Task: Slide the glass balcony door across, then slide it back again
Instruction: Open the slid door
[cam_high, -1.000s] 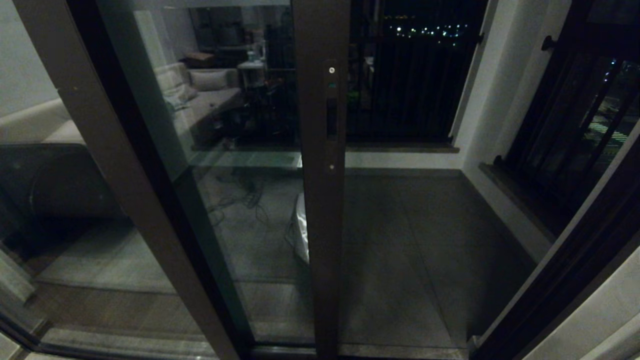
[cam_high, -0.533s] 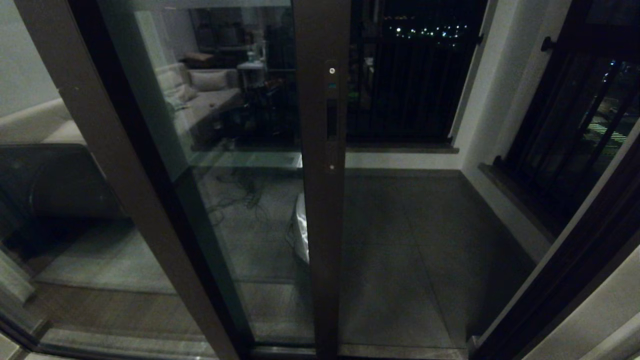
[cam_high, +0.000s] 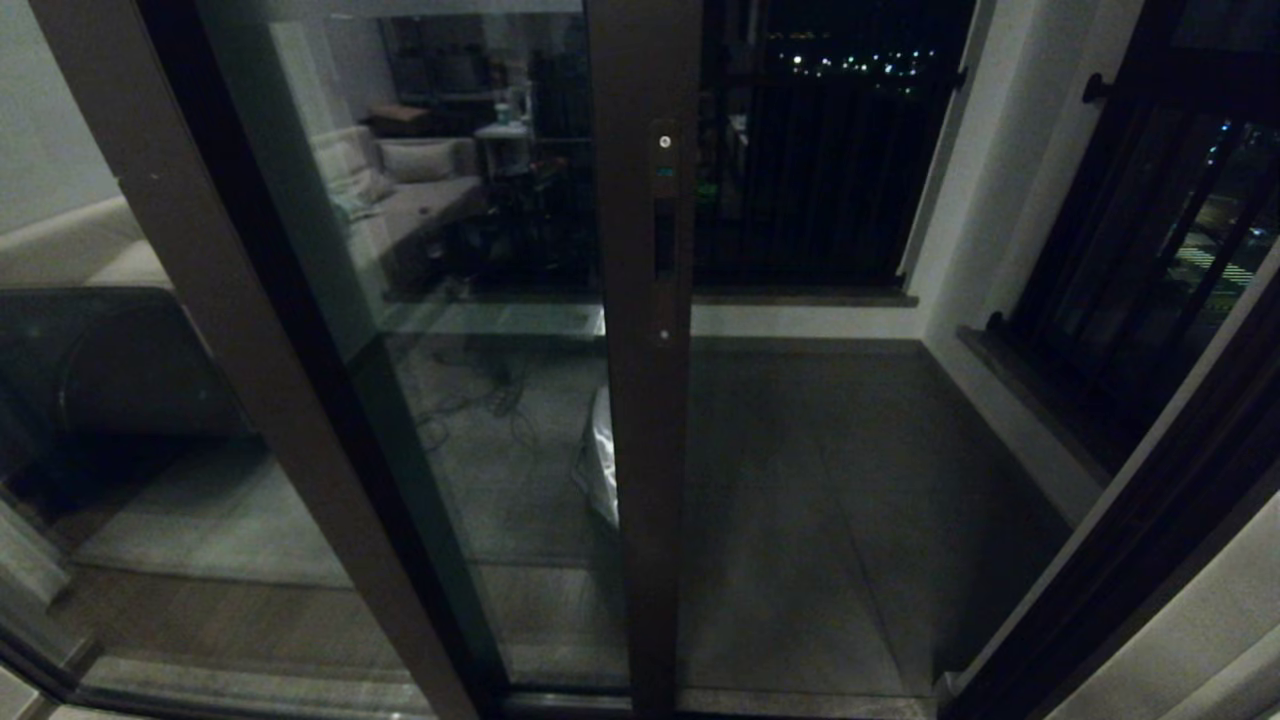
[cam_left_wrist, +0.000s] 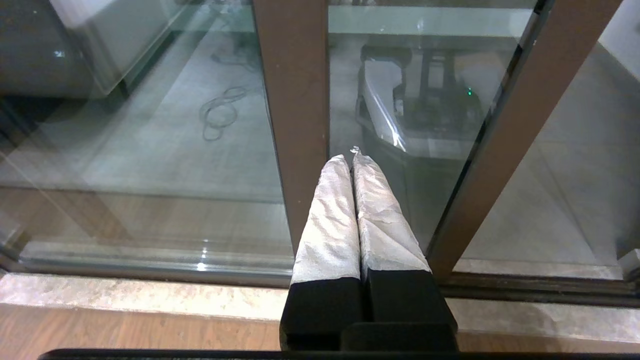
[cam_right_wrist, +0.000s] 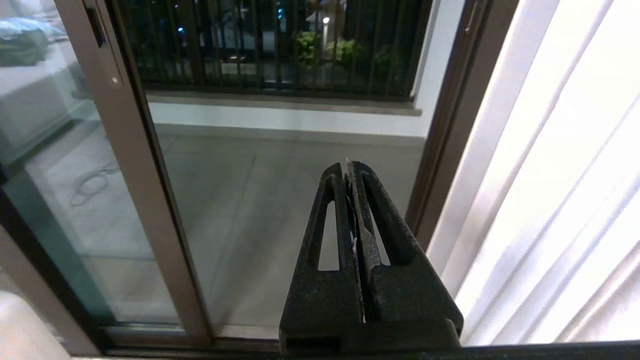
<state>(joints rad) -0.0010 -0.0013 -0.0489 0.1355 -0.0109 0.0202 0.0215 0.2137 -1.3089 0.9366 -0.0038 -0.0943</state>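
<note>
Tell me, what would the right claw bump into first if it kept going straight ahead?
Probably nothing soon. The shut right claw points through the open gap beside the door, out over the balcony floor. It might finally reach the railing, though depth is hard to judge.

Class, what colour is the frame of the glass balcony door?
Dark brown; the glass balcony door frame shows it best in the left wrist view.

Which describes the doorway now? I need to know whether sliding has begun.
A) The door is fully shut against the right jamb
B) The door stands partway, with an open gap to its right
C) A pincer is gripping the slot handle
B: the glass balcony door has its stile mid-doorway, with bare balcony floor showing unglazed to its right.
</note>
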